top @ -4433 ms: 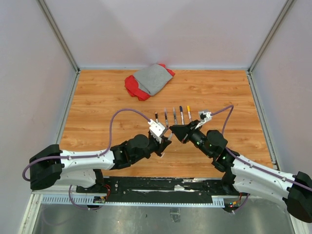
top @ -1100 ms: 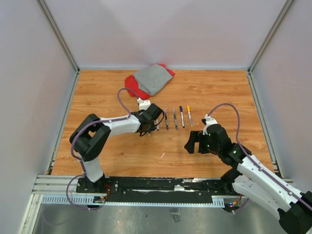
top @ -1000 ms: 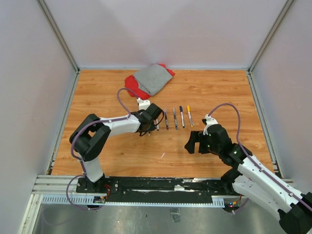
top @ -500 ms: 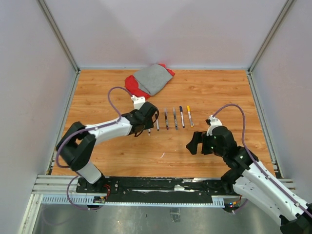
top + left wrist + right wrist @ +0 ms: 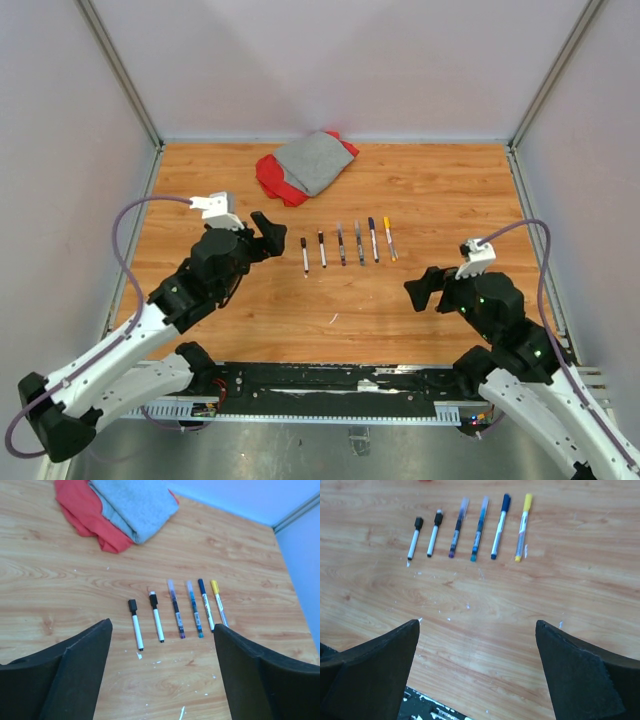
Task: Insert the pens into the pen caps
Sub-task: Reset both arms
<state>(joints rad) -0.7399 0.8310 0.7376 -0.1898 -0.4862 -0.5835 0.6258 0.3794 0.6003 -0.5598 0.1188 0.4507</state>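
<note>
Pens [image 5: 340, 243] are lying end-on ahead; left gripper [image 5: 161, 629] is sitting nearer than right gripper [image 5: 477, 626], both gaping wide, empty.

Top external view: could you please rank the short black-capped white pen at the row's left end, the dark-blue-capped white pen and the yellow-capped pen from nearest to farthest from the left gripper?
1. Short black-capped white pen: left end of the row, closest to the left gripper.
2. Dark-blue-capped white pen: second from the right.
3. Yellow-capped pen: right end.
</note>
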